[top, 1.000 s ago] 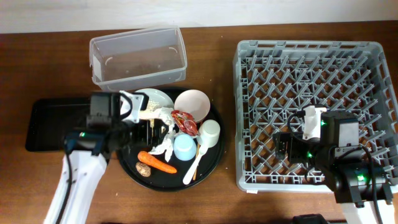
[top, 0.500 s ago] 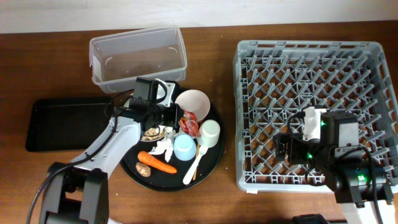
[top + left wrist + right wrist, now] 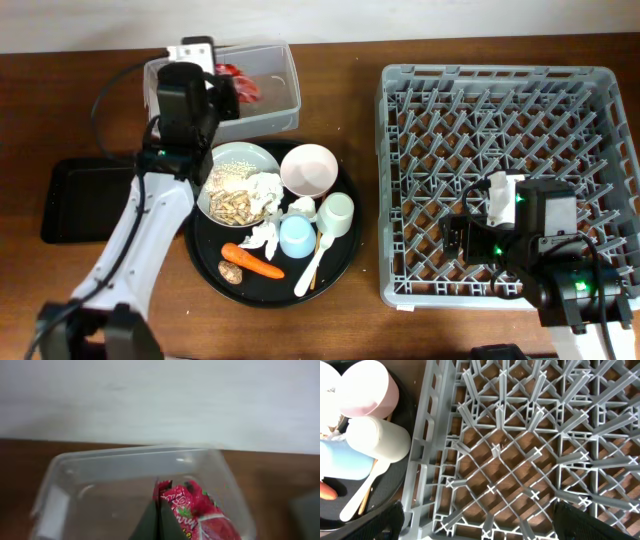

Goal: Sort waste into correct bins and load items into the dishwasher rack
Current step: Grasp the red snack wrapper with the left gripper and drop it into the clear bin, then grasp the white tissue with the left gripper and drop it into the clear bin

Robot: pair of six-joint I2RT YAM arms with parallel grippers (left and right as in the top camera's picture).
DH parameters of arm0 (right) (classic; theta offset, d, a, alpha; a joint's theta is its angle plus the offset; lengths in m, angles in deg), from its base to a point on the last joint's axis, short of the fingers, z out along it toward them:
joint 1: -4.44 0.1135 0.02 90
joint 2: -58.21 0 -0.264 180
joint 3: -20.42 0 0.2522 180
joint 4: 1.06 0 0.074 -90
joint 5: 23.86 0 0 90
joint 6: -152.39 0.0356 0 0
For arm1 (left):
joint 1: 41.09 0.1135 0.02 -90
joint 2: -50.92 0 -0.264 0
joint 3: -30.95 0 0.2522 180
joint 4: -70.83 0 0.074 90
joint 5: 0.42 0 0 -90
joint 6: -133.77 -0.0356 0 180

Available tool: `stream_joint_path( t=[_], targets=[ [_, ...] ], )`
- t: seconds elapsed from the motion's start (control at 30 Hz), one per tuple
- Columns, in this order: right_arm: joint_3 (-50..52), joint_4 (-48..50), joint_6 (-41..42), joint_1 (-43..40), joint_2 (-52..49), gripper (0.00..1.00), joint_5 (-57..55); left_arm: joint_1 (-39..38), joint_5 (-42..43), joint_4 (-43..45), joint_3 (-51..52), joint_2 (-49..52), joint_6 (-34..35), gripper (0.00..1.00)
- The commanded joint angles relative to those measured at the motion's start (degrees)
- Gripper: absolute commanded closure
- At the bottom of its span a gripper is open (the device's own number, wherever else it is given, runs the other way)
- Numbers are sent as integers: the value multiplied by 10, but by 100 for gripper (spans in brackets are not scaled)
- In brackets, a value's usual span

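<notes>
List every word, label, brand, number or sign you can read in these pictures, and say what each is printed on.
Red wrapper, pinched by the left gripper over the clear tub: white and green printing, too blurred to read.
Nothing else in any view shows text, so there is no wording to quote.

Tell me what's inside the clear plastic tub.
Only the red wrapper shows within the outline of the clear tub, pinched by the left gripper; whether it touches the floor or is held above it is unclear. The left arm hides the tub's left end from overhead.
</notes>
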State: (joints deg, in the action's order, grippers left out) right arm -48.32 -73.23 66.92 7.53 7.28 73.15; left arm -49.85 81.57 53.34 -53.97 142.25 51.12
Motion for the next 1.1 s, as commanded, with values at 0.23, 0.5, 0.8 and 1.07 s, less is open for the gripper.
stream_joint_path(
  t=[0.23,0.5,0.8,1.07],
  targets=[
    [-11,-6,4,-1,-10,2,5,50,-68,120,0,139,-38,23],
    [-11,-19,4,-1,-30,2,5,38,-42,10,-2,53,-76,1],
    [-11,-28,4,-1,-30,2,5,-24,146,-336,-2,50,4,1],
    [-11,-32,4,-1,-30,2,5,-72,123,-438,31,52,8,18]
  ],
)
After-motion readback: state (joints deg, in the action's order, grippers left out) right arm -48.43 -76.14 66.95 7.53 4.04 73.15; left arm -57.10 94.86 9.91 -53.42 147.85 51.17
